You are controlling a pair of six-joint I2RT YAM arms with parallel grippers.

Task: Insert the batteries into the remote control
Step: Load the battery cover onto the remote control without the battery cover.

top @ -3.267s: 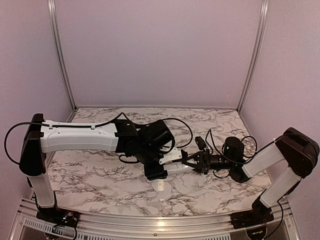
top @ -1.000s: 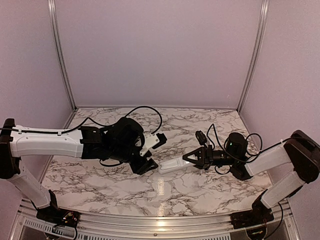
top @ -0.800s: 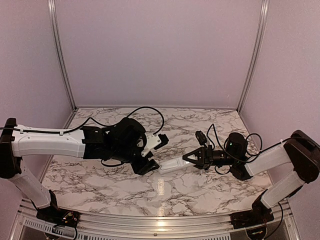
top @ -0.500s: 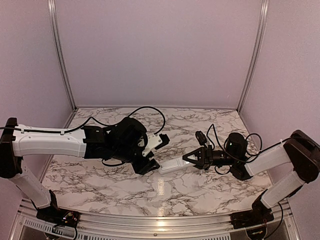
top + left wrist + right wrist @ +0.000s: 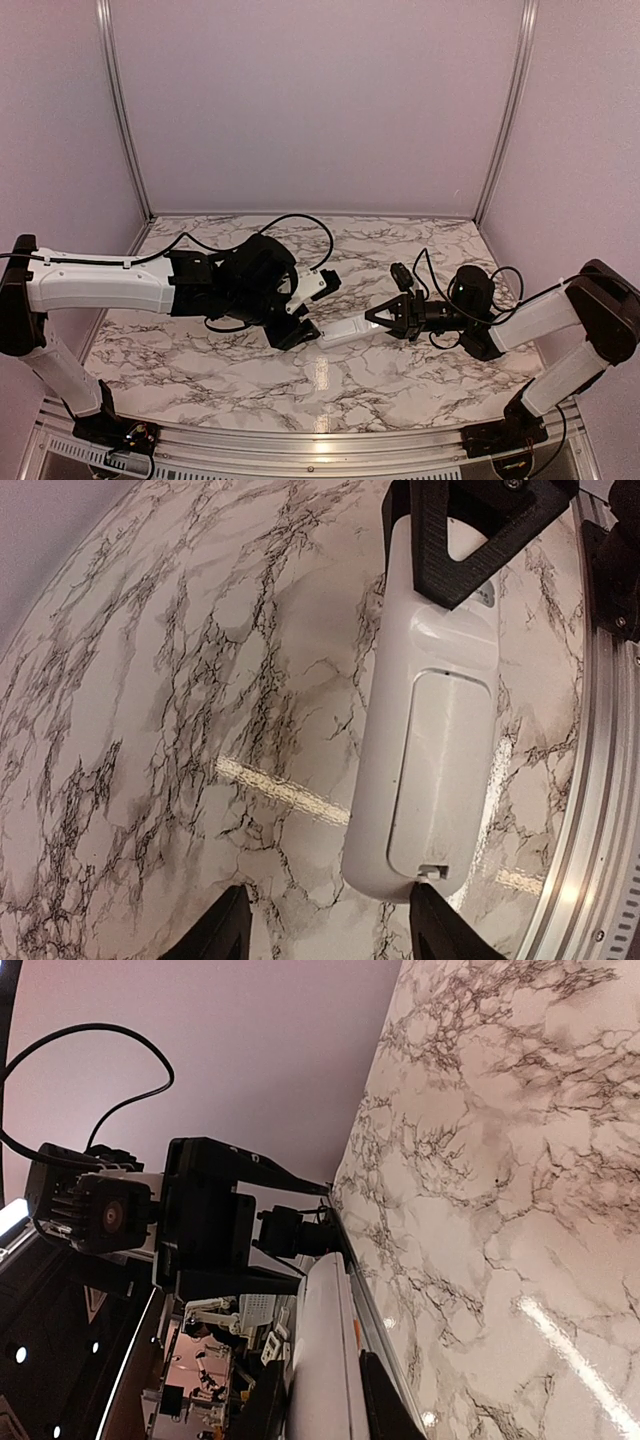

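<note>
Right gripper (image 5: 385, 318) is clamped on one end of the remote control (image 5: 345, 330), mid-table. It holds it out like a handle, with the free end pointing left at the other arm. The remote is back-side up, which makes sense because that exposes the battery cover (image 5: 440, 770) to the left wrist camera. The cover looks closed, with its latch (image 5: 432, 873) at the free end.

Left gripper (image 5: 300, 332) sits just beside that free end. Its fingers (image 5: 225, 935) are spread wide with nothing between them, lined up on the latch end. My read is that the right arm is acting as a fixture while the left goes for the cover.

Can't tell from these angles whether the remote rests on the table (image 5: 250, 370) or is held just off it. The batteries are not visible in any view. With the cover shut, loading either hasn't started or the cells are already inside; the frames can't settle which.
</note>
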